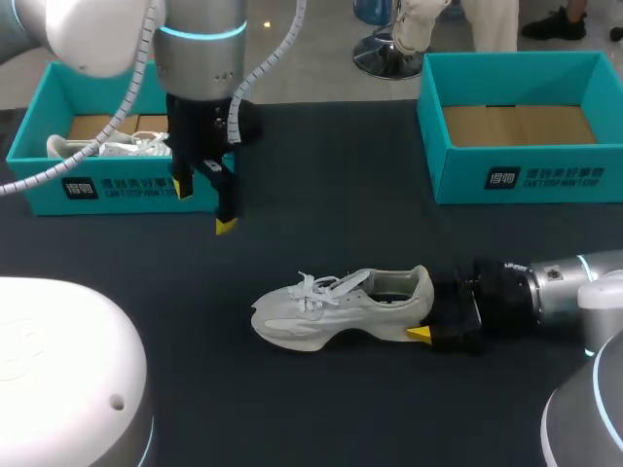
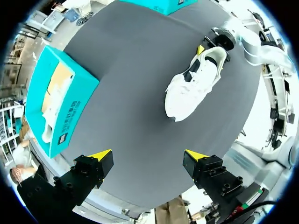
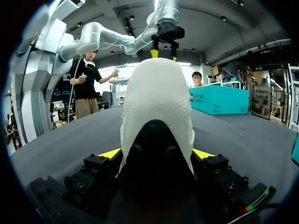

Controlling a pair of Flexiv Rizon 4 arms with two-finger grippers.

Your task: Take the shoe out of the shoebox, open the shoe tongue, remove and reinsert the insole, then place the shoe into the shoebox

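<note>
- Nearest you, the white sneaker (image 1: 336,309) rests on the black table (image 1: 321,409), out of both boxes, with its toe toward your left arm's side.
- Your right gripper (image 3: 156,154) is clenched on the sneaker's heel, a yellow tip pressed against each side.
- Farther back, your left gripper (image 2: 148,158) hangs above the table with its fingers spread wide.
- At the far edge, the left teal shoebox (image 1: 39,185) has another white shoe (image 1: 122,146) inside. The right teal shoebox (image 1: 526,180) sits well apart from it.

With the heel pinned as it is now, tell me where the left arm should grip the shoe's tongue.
Best grip the tongue's free top edge, behind the laces, coming straight down from above. The shoe stands upright on its sole, opening facing up, and the right jaws block the heel end.
</note>
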